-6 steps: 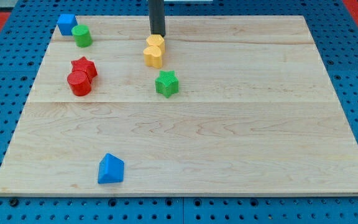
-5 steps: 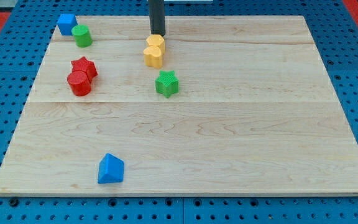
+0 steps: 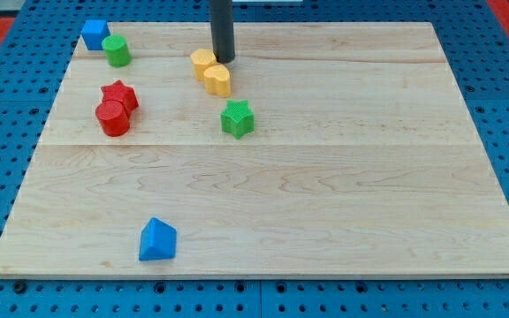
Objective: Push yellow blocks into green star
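Beside yellow blocks (image 3: pixel 211 72), my tip (image 3: pixel 224 60) touching; green star (image 3: pixel 236 118) below; no claw, no writing.

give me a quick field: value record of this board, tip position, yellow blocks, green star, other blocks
tip: my tip is at the view's top, just right of the upper yellow block
yellow blocks: two, touching; upper yellow block, lower yellow block
green star: green star lies below the yellow pair, apart from it
red blocks: red star and red cylinder, touching, view's left
top-left corner: blue cube beside green cylinder
view's bottom: blue block, alone
task state: yellow blocks not yet at the star
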### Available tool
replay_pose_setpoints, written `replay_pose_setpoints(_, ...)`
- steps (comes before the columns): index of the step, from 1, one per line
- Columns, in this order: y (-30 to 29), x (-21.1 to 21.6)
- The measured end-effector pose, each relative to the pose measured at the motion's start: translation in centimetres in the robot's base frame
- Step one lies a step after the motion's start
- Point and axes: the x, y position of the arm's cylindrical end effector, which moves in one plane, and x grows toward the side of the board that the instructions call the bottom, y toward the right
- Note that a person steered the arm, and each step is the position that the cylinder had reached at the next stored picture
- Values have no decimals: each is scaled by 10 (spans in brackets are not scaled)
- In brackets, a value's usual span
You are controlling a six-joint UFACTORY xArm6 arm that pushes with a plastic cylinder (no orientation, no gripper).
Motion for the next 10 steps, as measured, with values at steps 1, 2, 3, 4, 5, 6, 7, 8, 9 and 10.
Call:
replay_pose_setpoints(1,-2,-18)
replay_pose_setpoints(2,-21,-54)
replay_pose_setpoints(3,-61,-55)
replay_pose_setpoints(4,-32,-38)
replay_pose_setpoints(5,-31,2)
replay_pose_setpoints(6,-31,8)
replay_pose_setpoints(7,-21,43)
replay_pose_setpoints(8,-12,63)
replay_pose_setpoints(9,-16,69)
replay_pose_setpoints(10,-48,51)
